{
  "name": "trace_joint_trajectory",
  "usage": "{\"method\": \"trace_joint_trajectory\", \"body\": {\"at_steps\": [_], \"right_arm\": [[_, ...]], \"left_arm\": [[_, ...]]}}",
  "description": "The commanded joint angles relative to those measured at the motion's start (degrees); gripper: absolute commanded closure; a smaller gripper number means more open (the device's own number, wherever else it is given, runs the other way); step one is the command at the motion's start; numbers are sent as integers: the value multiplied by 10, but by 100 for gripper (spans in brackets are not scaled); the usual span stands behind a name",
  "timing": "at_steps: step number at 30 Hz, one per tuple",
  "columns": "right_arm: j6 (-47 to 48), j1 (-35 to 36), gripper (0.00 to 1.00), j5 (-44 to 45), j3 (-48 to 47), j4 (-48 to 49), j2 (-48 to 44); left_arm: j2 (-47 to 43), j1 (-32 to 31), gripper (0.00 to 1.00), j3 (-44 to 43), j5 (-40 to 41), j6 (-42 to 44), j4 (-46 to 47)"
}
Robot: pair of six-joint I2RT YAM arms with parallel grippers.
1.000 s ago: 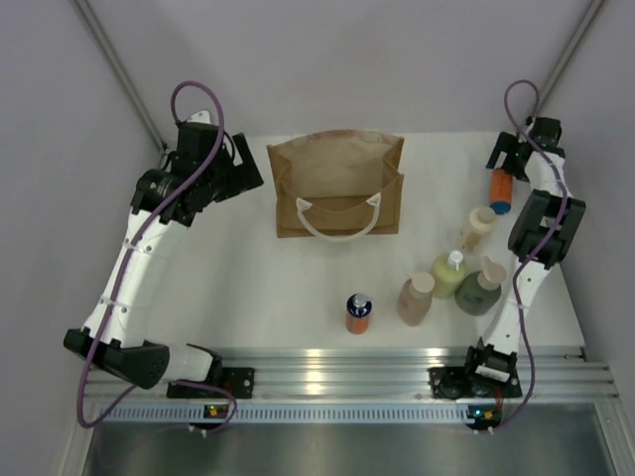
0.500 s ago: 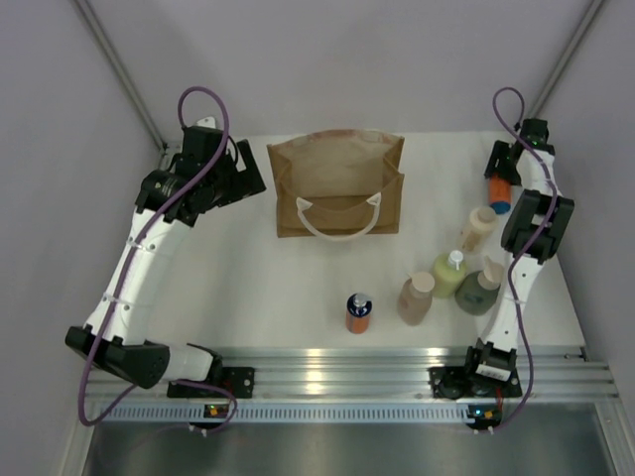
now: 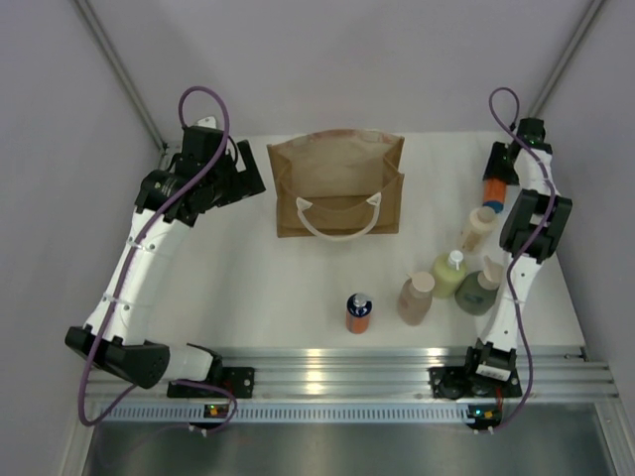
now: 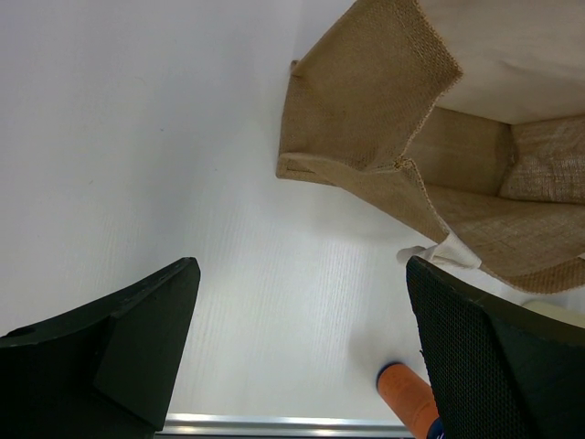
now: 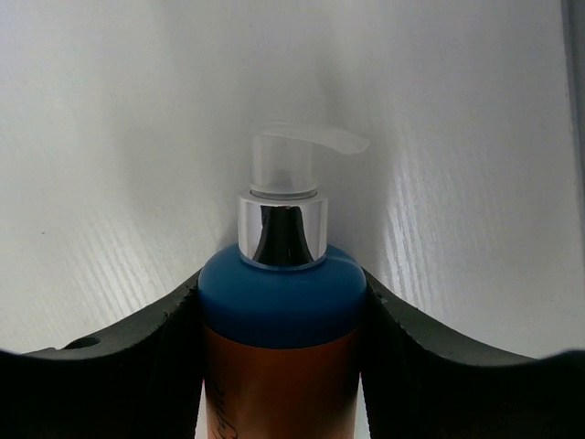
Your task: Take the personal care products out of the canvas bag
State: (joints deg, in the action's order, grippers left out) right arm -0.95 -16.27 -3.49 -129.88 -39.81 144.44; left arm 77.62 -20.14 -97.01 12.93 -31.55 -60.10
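Observation:
The canvas bag (image 3: 337, 183) stands open at the back middle of the table, and no bottle shows inside it; its near corner (image 4: 393, 110) shows at the upper right of the left wrist view. My right gripper (image 3: 495, 177) (image 5: 281, 274) is at the back right, shut on an orange bottle with a blue cap (image 3: 493, 190) (image 5: 280, 306), fingers pressed to both its sides. The cream (image 3: 478, 228), yellow-green (image 3: 448, 273), dark green (image 3: 479, 291) and pinkish-beige (image 3: 415, 297) bottles stand at the right. A second orange bottle (image 3: 358, 312) (image 4: 407, 393) stands near the front. My left gripper (image 3: 241, 177) (image 4: 300, 274) hangs open left of the bag.
The metal rail (image 3: 347, 362) runs along the table's front edge. Grey walls close in the left, back and right sides. The bag's white handles (image 3: 337, 216) droop over its front face.
My right gripper's jaws have closed from wide open onto the orange bottle at the back right. The left arm shifted slightly at first, then stayed still.

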Motion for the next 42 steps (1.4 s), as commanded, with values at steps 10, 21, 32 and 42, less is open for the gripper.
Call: {"method": "trace_joint_trajectory", "body": {"at_steps": [10,21,32,42], "right_arm": [[-79,3,100,-128,319,387,-313],[-41,11,100,-126,568,579,-420],[-66,12,100,-138,796,957,-499],[-45,-8,100,-86,782,1057,-476]], "left_arm": [[-11,4,1,10,7,-7,-1],[-25,6,1,19,12,-11,0],[-39,9,1,35,4,-15,1],[-50,9,1,48,3,-6,0]]}}
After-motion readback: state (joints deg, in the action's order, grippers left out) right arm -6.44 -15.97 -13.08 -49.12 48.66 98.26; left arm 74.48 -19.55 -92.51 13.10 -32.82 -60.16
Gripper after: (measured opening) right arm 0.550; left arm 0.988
